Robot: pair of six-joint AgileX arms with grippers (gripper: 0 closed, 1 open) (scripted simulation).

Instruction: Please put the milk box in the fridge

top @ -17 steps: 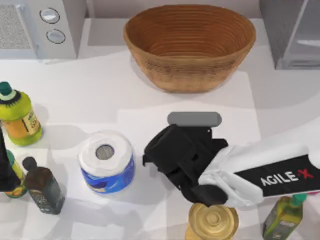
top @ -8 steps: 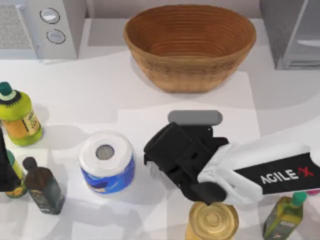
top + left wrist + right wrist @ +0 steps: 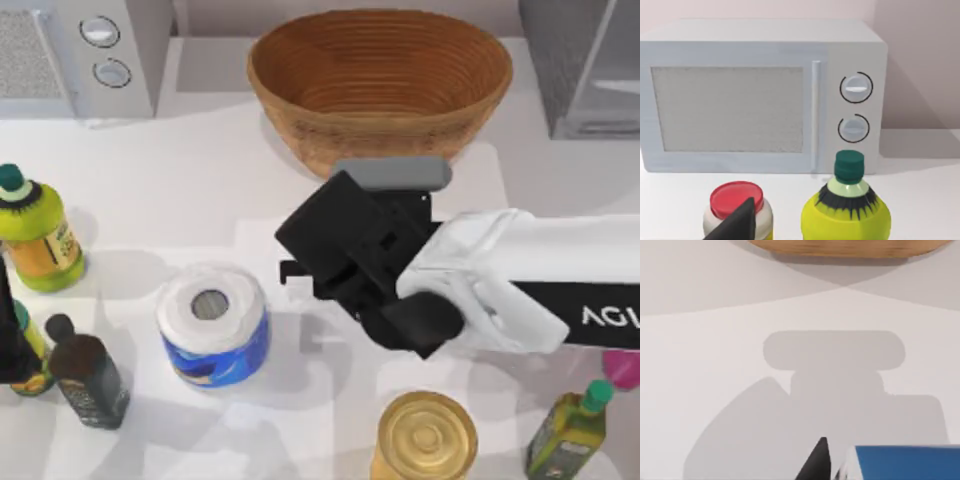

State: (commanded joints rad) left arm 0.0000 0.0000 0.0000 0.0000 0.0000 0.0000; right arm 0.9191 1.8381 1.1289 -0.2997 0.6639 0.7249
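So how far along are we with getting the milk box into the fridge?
Done: the milk box looks lifted, its blue top beside the right gripper's finger, high above the table. In hand: the right arm hangs mid-table near the wicker basket. Left: carrying it to the fridge at the far right and releasing it inside.

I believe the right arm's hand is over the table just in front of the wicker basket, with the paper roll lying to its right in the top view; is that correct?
Not quite: in the top view the paper roll lies to the left of the right hand, not to its right. The hand is indeed over the table, just in front of the wicker basket.
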